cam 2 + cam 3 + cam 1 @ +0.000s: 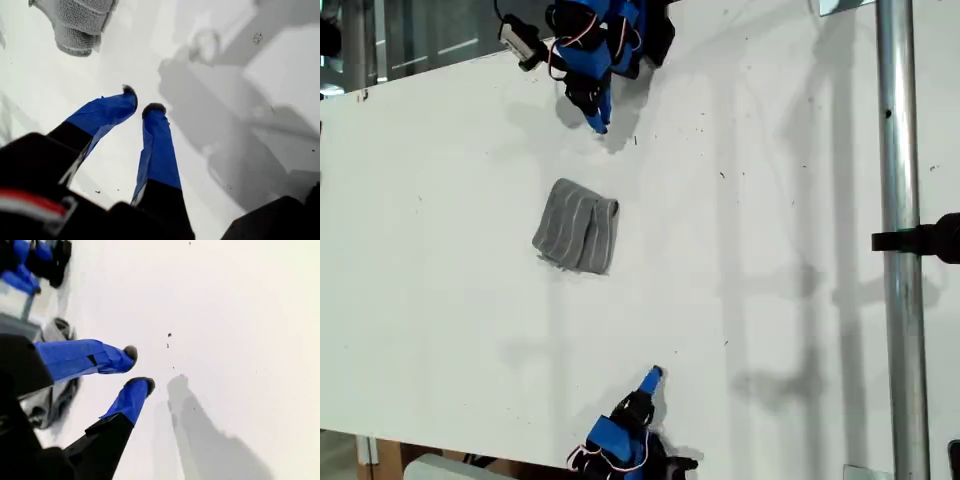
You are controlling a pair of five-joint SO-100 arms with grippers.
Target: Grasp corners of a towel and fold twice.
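Note:
The towel (577,226), grey with thin white stripes, lies folded into a small thick rectangle near the middle of the white table (440,250). Its corners are stacked in the fold, and none is held. My first gripper (653,376) is at the exterior view's bottom, well away from the towel. In the first wrist view this gripper (142,100) is slightly open and empty, with the towel (77,22) ahead of it. My second gripper (600,122) is at the exterior view's top, a hand's width from the towel. This gripper (139,368) stands slightly open over bare table with nothing in it.
A metal pole (900,200) with a black clamp (920,240) runs down the exterior view's right. The table's near edge (470,448) crosses the exterior view's bottom, with a pale box (440,468) below it. The first arm's base (30,260) shows far off in the second wrist view.

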